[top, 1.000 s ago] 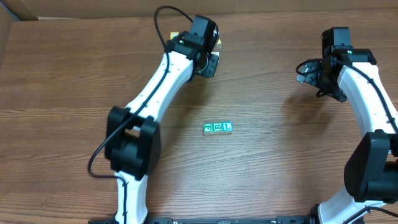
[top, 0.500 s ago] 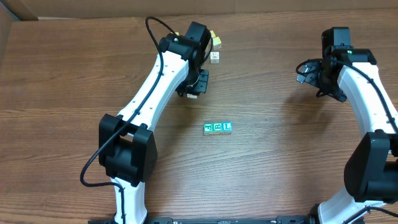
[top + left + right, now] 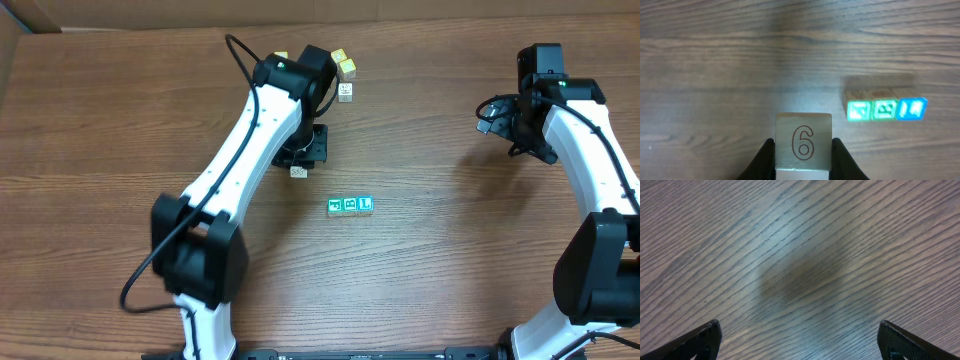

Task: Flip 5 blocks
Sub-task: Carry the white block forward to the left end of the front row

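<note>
Plainly, we see a brown wood-grain table (image 3: 450, 270), with a tan strip (image 3: 150, 12) beyond its far edge. Our left gripper (image 3: 803, 152) pinches a pale block (image 3: 803, 137) printed "6", near three touching teal-faced blocks (image 3: 886, 109) in a row mid-table. Our right gripper (image 3: 800, 340) stands wide apart over bare wood.

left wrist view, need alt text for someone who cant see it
The left gripper pinches a pale wooden block printed with a 6, low in the middle of the frame. Up and to the right of it, a row of three blocks lies on the wooden table, two with green faces and one with a blue face.
</note>
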Robot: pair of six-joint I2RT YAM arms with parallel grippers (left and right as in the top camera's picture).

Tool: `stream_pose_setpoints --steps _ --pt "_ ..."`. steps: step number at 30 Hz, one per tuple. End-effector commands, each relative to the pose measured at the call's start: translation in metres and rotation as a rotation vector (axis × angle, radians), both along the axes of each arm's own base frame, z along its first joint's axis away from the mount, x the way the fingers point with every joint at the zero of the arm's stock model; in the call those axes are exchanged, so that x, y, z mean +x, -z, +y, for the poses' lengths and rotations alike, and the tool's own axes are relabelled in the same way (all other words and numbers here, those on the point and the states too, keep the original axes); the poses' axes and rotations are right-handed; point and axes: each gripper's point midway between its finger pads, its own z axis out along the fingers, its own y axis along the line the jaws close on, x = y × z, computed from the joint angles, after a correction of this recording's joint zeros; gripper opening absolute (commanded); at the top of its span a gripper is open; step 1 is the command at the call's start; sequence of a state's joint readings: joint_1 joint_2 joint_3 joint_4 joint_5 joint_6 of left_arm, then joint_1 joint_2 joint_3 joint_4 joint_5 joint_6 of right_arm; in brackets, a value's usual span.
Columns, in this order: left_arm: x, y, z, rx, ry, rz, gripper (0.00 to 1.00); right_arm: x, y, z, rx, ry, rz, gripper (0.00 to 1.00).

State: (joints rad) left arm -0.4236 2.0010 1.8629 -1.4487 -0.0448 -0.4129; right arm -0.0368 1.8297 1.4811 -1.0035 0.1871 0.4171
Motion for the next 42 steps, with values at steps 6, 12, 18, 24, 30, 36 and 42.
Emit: stream_pose_setpoints --steps 6,12,18,24,30,36,42 --pt "-0.04 -0.018 0.005 0.014 -0.093 -0.148 0.15 0.005 -0.011 0.0 -0.005 -0.006 -0.034 1.0" --pt "-0.053 0.049 -0.006 -0.021 -0.139 -0.127 0.16 0.005 -0.011 0.0 -0.005 -0.006 -0.034 1.0" --pt "-0.057 0.089 -0.007 -0.056 -0.177 -0.144 0.17 0.005 -0.011 0.0 -0.005 -0.006 -0.034 1.0" --pt "-0.051 0.096 -0.011 -0.08 -0.17 -0.181 0.2 0.005 -0.011 0.0 -0.005 -0.006 -0.034 1.0" --pt "-0.052 0.097 -0.008 -0.069 -0.162 -0.181 0.24 0.005 -0.011 0.0 -0.005 -0.006 -0.034 1.0" --pt "-0.053 0.103 -0.007 -0.067 -0.161 -0.184 0.25 0.005 -0.011 0.0 -0.005 -0.006 -0.034 1.0" --pt "-0.053 0.103 -0.007 -0.067 -0.162 -0.184 0.47 0.005 -0.011 0.0 -0.005 -0.006 -0.034 1.0"
